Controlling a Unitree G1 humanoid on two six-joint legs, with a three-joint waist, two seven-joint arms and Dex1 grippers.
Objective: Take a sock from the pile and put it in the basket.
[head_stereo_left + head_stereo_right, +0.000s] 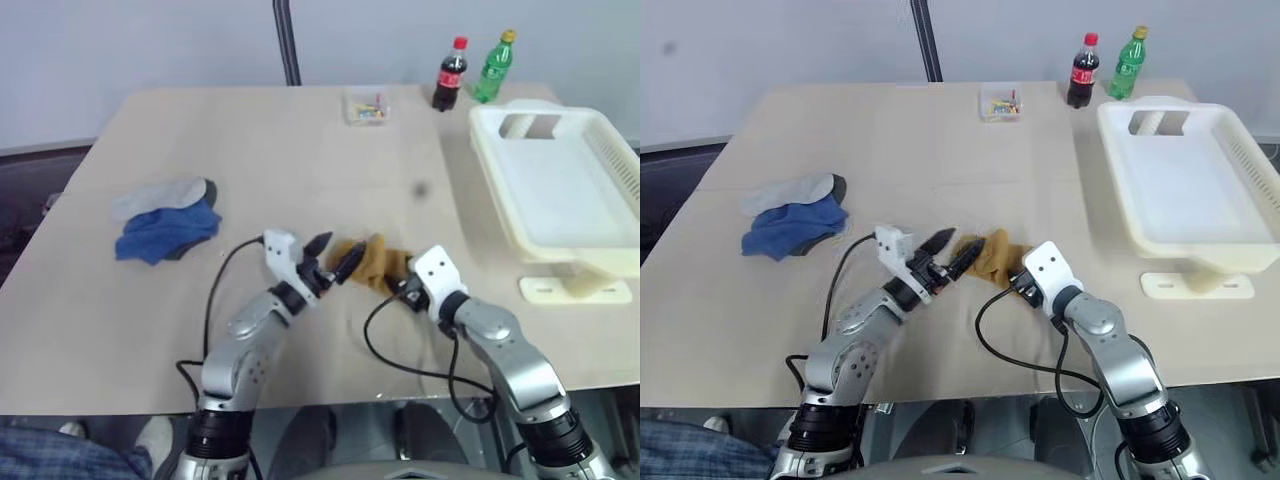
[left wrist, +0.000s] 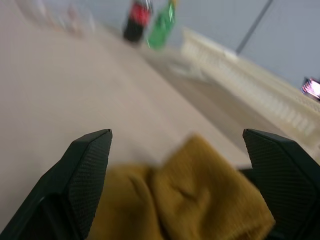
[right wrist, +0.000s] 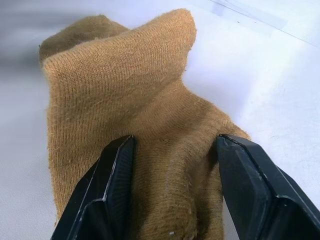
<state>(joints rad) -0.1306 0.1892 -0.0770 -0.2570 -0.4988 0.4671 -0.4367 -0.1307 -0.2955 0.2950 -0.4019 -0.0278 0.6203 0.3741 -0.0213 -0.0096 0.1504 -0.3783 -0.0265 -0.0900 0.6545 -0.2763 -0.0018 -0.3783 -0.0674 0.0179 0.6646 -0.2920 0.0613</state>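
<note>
The sock [image 1: 372, 262] lies on the tabletop [image 1: 280, 150] near its middle, between the left end effector [image 1: 331, 258] on its left and the right end effector [image 1: 404, 282] on its right. The pile [image 1: 163, 222] lies well to the left. The basket [image 1: 560, 190] sits at the right edge, with two bottles [image 1: 470, 70] behind it and a small box [image 1: 367, 107] left of those.

— How are the arms built?
— Silver-grey metal segments are joined by black ribbed collars, and a white block is fitted at each wrist.

— And the cabling?
— A black cable is looped loosely beside each forearm.

— The left claw [image 1: 334, 255] and right claw [image 3: 175, 187]?
— Two black, finely textured fingers [image 2: 90, 165] are carried on each.
</note>
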